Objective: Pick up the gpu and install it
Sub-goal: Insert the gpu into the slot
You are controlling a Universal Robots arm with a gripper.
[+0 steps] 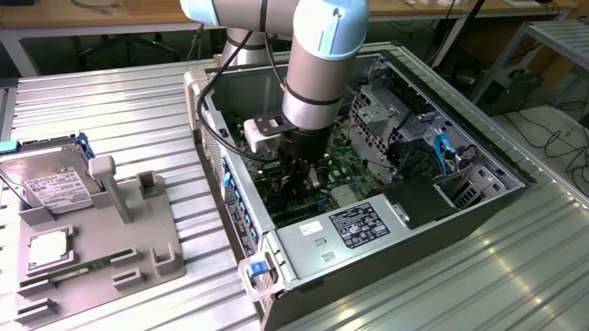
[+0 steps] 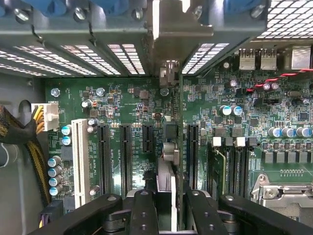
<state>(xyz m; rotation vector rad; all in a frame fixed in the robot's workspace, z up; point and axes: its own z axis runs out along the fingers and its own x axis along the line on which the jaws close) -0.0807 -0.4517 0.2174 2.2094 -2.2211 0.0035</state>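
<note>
Gripper (image 1: 304, 181) is down inside the open computer case (image 1: 515, 165), and it's clamped on the graphics card (image 2: 177, 122), holding it on edge. In the wrist view the two black fingers (image 2: 144, 215) squeeze the card's near end between them, and the card runs away from the camera as a thin vertical sliver, straight up toward the rear slot openings of the case. So the pick-up part looks done.

The install part is what's in progress, I'd say. The card sits over the green motherboard (image 2: 122, 103), lined up in the gap between the short black slot (image 2: 148, 137) and the long black slot (image 2: 193, 147) to either side. Its silver bracket (image 2: 168, 34) is up against the rear wall, between two of the vented slot covers (image 2: 124, 58). Whether the card's edge is already pushed home in a socket or just hanging above it, I honestly can't tell; the card itself hides the spot underneath.

From the exterior view, the arm (image 1: 318, 76) comes down from 12 o'clock into the middle of the case. The power supply (image 1: 354, 227) with its label sits at about 5 o'clock from the gripper. Way out at 9 o'clock on the metal table (image 1: 129, 96) is a grey parts holder (image 1: 101, 255), with a hard drive (image 1: 51, 181) on it and a memory stick (image 1: 78, 269) lower down. No card left out there, which fits it being in the case now.
</note>
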